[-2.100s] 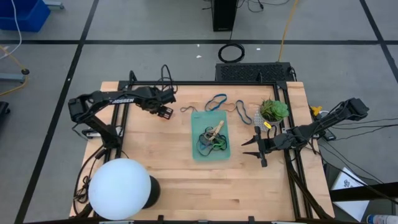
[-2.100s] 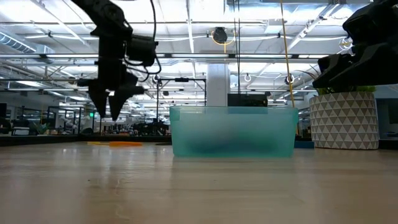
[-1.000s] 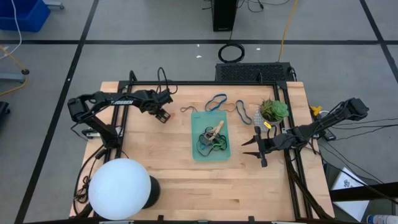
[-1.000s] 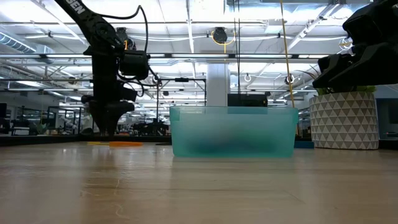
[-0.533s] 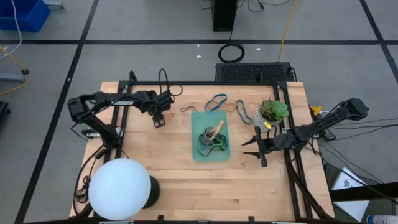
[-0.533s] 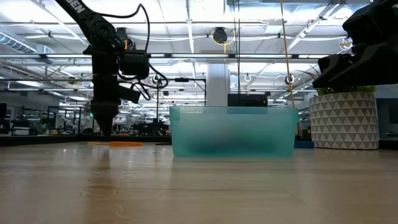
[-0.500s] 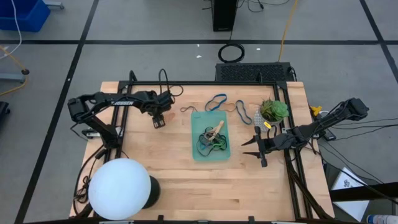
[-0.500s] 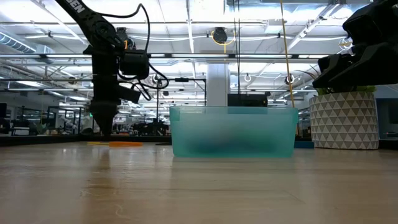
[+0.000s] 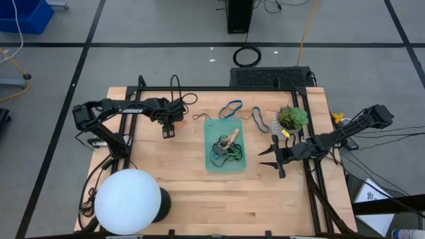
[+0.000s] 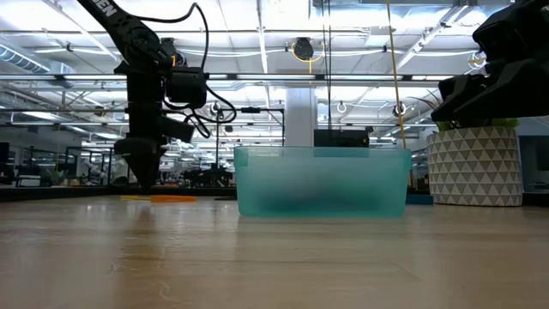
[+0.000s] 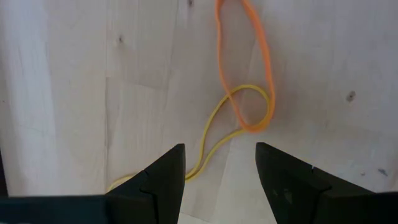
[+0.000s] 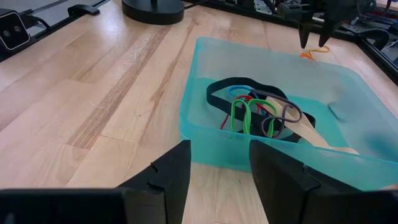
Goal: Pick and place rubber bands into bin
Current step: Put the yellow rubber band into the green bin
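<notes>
An orange rubber band [image 11: 247,68] and a thin yellow one [image 11: 214,134] lie crossed on the wooden table at its far left. My left gripper [image 11: 221,169] hangs just above them, pointing down and open, with the yellow loop showing between its fingertips; in the high view it is left of the bin [image 9: 168,131]. The teal bin [image 9: 211,136] stands mid-table and holds several bands [image 12: 252,107] in black, green, blue and red. More bands, among them a blue one [image 9: 231,108], lie beyond the bin. My right gripper [image 9: 269,158] waits open to the right of the bin.
A potted green plant [image 9: 292,118] stands at the far right, close to my right arm. A white globe lamp [image 9: 127,201] fills the near left corner. A tan strip [image 12: 311,134] lies in the bin. Bare wood stretches along the table's near side.
My left gripper has rolled about the line it points along while staying over the orange and yellow bands, so its fingers now stand differently across them. The gap between its fingers is unchanged. The bands have not moved.
</notes>
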You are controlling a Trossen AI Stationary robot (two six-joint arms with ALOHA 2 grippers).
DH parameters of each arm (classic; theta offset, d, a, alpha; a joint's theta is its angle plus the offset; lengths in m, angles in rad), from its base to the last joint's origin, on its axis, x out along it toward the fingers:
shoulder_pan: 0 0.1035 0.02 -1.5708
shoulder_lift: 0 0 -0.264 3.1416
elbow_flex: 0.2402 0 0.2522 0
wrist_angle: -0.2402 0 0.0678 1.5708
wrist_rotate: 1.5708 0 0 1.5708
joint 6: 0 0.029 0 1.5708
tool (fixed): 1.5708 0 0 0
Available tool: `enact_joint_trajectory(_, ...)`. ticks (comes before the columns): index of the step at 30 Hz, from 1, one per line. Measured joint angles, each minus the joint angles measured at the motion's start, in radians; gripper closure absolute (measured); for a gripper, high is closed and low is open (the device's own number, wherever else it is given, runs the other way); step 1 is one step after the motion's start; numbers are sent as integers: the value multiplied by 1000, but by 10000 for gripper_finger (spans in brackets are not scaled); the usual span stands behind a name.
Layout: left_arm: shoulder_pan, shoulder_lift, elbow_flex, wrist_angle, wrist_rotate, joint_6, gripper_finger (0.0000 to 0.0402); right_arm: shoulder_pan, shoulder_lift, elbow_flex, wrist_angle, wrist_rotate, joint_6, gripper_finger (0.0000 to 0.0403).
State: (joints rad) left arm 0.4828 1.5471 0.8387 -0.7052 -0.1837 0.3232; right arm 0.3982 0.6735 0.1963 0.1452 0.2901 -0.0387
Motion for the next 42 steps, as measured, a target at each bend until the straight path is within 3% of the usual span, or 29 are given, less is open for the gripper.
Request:
enact_joint_trajectory(13,12,132,7,5,-60,-108,199,0,0,0,0,0,0,245)
enact_joint_trajectory(22,27,135,6,3,-8,-116,205,0,0,0,0,0,0,245)
enact_joint_trajectory(31,51,136,3,5,42,-117,299,0,0,0,0,0,0,245)
enact_joint_trajectory(38,50,137,0,19,19,-119,381,0,0,0,0,0,0,245)
enact_joint_trajectory(42,50,138,0,24,1,-119,393,0,0,0,0,0,0,245)
